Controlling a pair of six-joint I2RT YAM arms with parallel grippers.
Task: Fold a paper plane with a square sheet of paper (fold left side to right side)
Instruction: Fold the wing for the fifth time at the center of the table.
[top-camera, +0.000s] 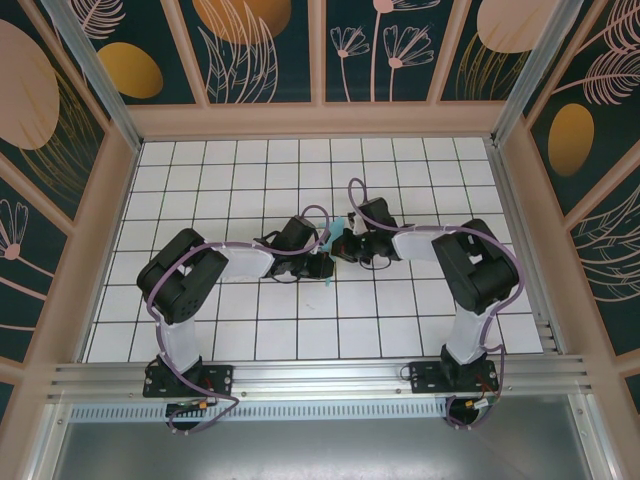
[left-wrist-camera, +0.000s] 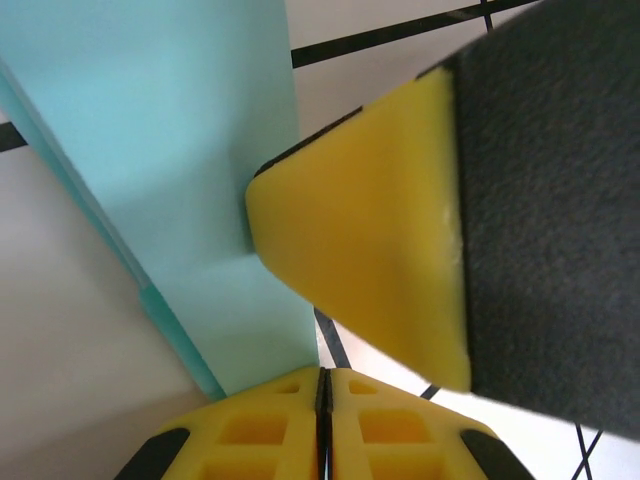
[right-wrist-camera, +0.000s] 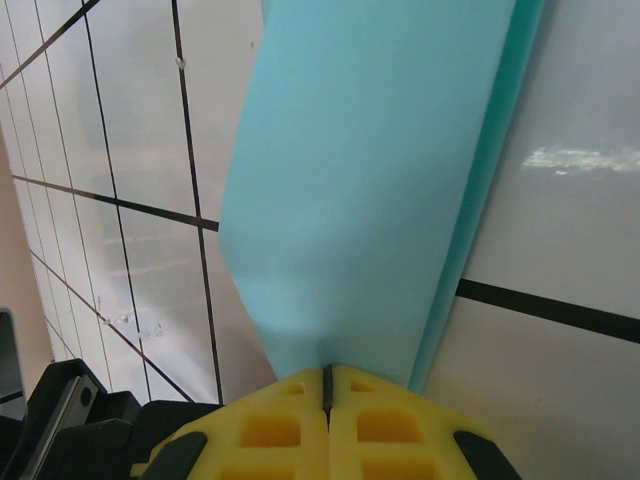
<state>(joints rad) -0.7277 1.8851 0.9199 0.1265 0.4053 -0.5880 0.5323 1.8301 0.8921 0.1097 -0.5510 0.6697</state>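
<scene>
Two grips on one creased turquoise sheet of paper (right-wrist-camera: 360, 200): left pincer (left-wrist-camera: 320, 400) clenched on it, right pincer (right-wrist-camera: 327, 385) likewise, tips close together mid-surface (top-camera: 300, 330).

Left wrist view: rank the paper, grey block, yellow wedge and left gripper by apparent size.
Tied first: paper and grey block, about alike, both cropped, so unranked.
Third: yellow wedge.
Fourth: left gripper, slightly smaller, cropped at the bottom edge; nearness to the lens makes this pair unsure.
</scene>
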